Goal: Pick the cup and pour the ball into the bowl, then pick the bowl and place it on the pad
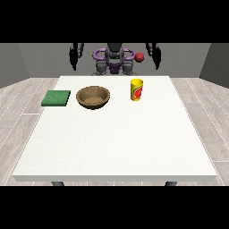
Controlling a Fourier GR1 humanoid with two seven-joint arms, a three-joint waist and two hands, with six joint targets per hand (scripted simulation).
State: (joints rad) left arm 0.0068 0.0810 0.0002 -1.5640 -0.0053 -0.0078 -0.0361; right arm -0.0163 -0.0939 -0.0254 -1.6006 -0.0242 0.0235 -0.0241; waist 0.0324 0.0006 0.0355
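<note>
Cup [137, 90]: one, yellow with a red mark on its side, standing upright on the white table [116, 143]. One red ball [139, 57] shows above and behind the cup, in the air near the robot's [114, 58] chest, not inside the cup. One brown wooden bowl [93, 97] sits on the table beside the cup, toward the view's left. One green pad [56, 98] lies flat further left, beyond the bowl and apart from it. Two hands: the hand at the view's left [74, 57] and the hand at the view's right [154, 55] both hang behind the cup, off the table, holding nothing; whether their fingers are straight or curled I cannot tell. Pale wooden floorboards [201, 112] surround the table, with grey walls [27, 60] behind.
</note>
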